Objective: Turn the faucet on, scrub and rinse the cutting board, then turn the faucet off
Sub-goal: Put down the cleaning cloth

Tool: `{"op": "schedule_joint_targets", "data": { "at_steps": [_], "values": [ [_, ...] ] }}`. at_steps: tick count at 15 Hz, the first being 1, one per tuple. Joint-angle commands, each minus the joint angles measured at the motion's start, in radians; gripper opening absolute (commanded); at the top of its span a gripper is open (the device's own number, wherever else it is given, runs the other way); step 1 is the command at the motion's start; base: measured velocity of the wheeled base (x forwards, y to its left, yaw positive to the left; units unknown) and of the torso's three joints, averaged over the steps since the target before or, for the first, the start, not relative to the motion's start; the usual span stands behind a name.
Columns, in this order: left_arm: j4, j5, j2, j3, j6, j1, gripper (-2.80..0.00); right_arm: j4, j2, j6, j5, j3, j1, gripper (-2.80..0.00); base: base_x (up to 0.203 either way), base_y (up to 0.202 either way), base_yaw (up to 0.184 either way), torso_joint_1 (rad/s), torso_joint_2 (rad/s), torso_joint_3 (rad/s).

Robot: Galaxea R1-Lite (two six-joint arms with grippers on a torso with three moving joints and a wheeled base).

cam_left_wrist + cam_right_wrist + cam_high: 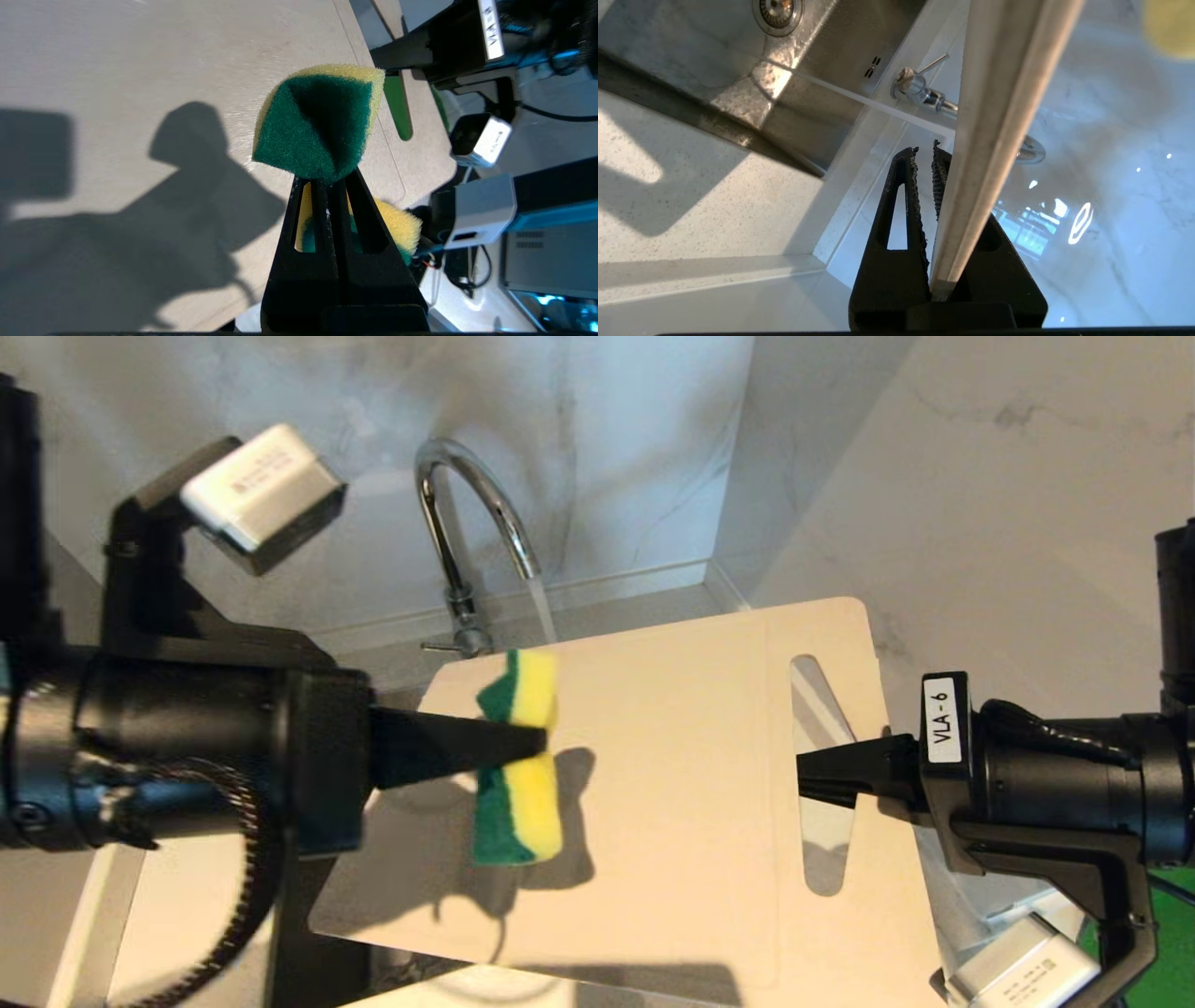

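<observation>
A kitchen: steel sink (738, 70), chrome faucet (467, 523), marble-look walls (980, 476).

Sponge (518, 761): green/yellow, squeezed at mid, yellow side right in head view. Sink (738, 70): steel basin, round drain (777, 11) w/ strainer, two overflow slots on wall. Bench (691, 205): pale speckled stone, sunlit patches, sink set into it. Wall (980, 476): white marble-look panels w/ grey veins, meeting at a corner behind. Green surface (1172, 943): at edge, far right.

Matt cream plastic cutting board (672, 784), glossy chrome faucet (467, 523) (fuzzy green-and-yellow foam sponge (518, 756)).
</observation>
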Motion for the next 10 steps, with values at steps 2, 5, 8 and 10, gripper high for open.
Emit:
{"op": "schedule_joint_targets", "data": {
  "at_steps": [2, 5, 8, 10],
  "values": [
    [-0.048, 0.069, 0.121, 0.003, -0.001, -0.07, -2.8, 0.001, -0.004, -0.013, 0.013, -0.001, -0.016, -2.8, 0.0, 0.0, 0.0, 0.0, 0.0, 0.0],
    [-0.051, 0.064, 0.121, 0.09, 0.001, -0.069, -2.8, 0.001, -0.002, -0.015, 0.013, 0.001, -0.018, -2.8, 0.0, 0.0, 0.0, 0.0, 0.0, 0.0],
    [-0.081, 0.064, 0.109, 0.161, 0.003, -0.053, -2.8, 0.001, -0.004, -0.013, 0.013, -0.005, -0.018, -2.8, 0.0, 0.0, 0.0, 0.0, 0.0, 0.0],
    [-0.099, 0.064, 0.086, 0.207, 0.015, -0.023, -2.8, 0.001, -0.01, -0.013, 0.013, -0.004, -0.018, -2.8, 0.0, 0.0, 0.0, 0.0, 0.0, 0.0]
  ]
}}
